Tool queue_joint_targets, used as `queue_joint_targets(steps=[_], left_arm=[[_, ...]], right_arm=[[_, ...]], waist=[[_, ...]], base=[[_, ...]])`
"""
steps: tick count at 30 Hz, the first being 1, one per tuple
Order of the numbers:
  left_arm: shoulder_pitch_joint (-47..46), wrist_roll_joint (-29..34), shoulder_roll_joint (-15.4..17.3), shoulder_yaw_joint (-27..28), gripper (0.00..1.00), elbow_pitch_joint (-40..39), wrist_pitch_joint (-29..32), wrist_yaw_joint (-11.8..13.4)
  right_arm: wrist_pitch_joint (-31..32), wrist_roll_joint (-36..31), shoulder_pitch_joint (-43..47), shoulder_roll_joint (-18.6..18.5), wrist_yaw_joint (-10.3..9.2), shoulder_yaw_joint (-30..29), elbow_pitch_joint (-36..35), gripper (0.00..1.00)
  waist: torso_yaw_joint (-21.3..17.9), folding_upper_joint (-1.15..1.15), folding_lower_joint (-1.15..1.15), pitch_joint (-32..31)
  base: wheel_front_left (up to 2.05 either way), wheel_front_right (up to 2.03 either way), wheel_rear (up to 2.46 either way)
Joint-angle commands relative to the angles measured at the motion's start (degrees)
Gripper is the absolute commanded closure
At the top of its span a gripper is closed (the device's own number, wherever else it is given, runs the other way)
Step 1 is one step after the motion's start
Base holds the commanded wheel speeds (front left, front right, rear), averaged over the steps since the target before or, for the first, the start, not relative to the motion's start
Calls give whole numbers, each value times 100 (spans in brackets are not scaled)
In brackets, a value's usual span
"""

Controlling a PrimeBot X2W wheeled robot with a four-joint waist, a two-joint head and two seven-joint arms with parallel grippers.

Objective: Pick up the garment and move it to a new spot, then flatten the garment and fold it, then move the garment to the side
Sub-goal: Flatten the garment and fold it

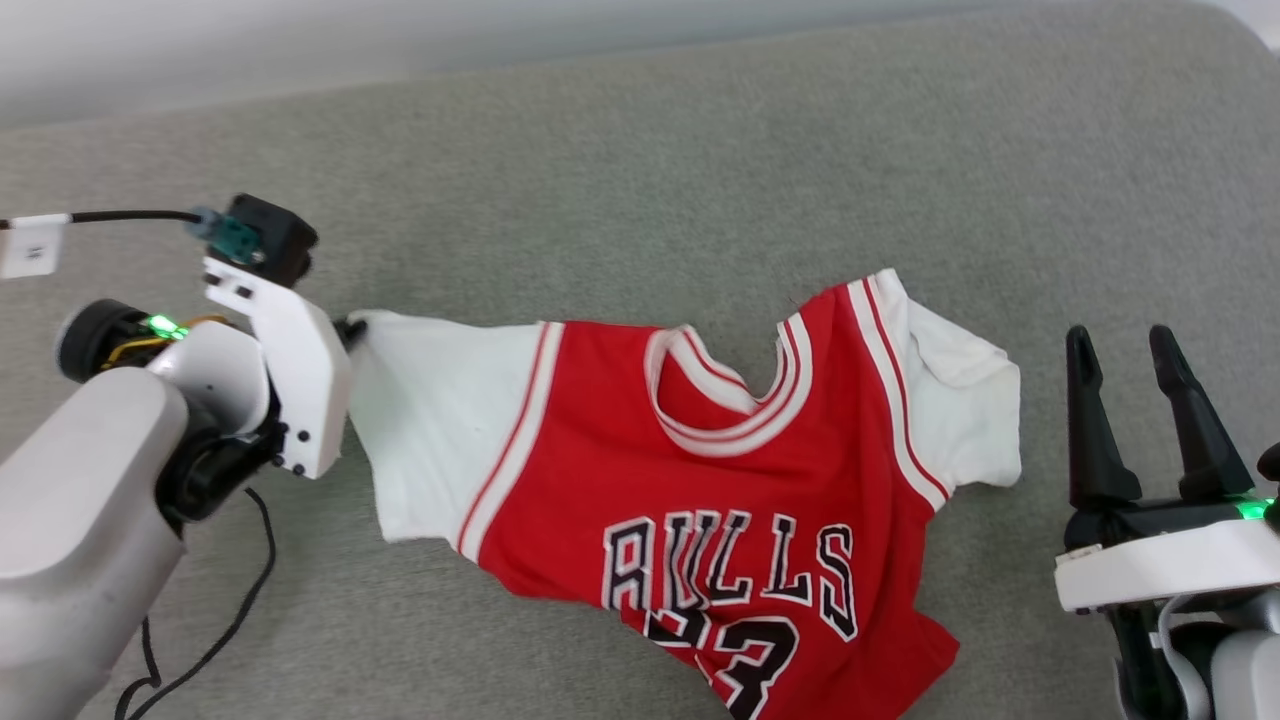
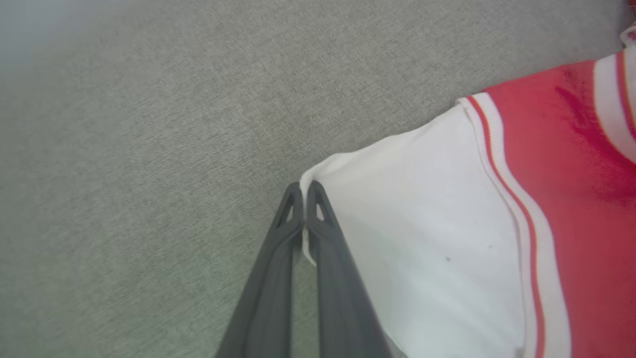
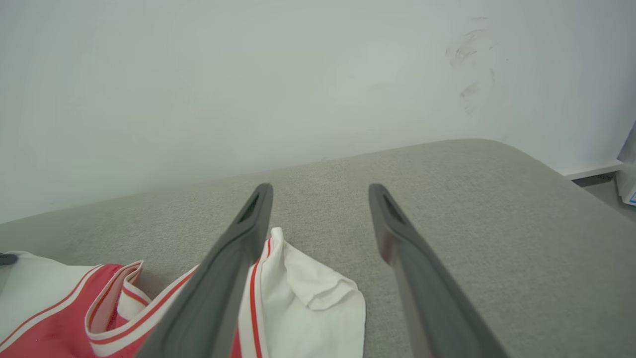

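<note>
Both jaws of the right gripper (image 1: 1120, 345) are standing wide apart, holding nothing, at the grey cushion's (image 1: 700, 150) near right edge, just beside one white sleeve (image 1: 960, 400) of the garment (image 1: 700, 470). The garment is lying rumpled, lettering up, across the cushion's middle and near edge. Toward the left edge, the left gripper (image 2: 303, 199) is pinching the other white sleeve (image 1: 430, 430) at its corner, jaws closed on the cloth. A pale wall (image 3: 248, 74) is rising behind the far edge.

1. Garment (image 1: 700, 480): lies on the upholstered surface (image 1: 640, 180), collar toward the far edge.
2. Left gripper (image 2: 304, 191): at the left, touching the edge of the garment's near sleeve.
3. Right gripper (image 1: 1122, 340): right of the garment, beside the other sleeve, apart.
4. Wall (image 3: 248, 74): behind the surface.
</note>
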Motion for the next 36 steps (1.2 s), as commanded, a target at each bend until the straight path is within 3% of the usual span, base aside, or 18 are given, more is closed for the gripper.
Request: queue_joint_targets(steps=[1,6,14,19,23,29,36], left_arm=[[77,40,6,30,100,-52,-61,38],[458,112,311,237,100,-615,-569,308],[1307,86,727,466,100,-2239,-932,984],[1688,111,890,543,100,-3211,-1049,1301],[1816,215,946,554,100,-3698,-1134,1463],[1772,406,880,530,100,-4050,-1266,1550],[1585,578,792,495,100,-4207,-1358,1529]], right_arm=[[49,-29,55,-22,-2,-34,-30,0],[1033,-80,268,-256,-2,-176,-16,0],[3302,216,163,-1358,-2,9,-327,0],[4831,433,-209,-2063,-2,250,-346,0],[5656,567,-711,-2461,-3,500,-145,0],[6255,547,-1284,-2819,-3,679,390,0],[6336,576,-1494,-2894,-3,788,1090,0]], waist=[[173,0,0,-194],[521,0,0,-509],[1005,0,0,-642],[1212,0,0,-504],[1346,0,0,-313],[1576,0,0,-38],[1816,0,0,263]], base=[[0,0,0],[0,0,0],[0,0,0],[0,0,0],[0,0,0],[0,0,0],[0,0,0]])
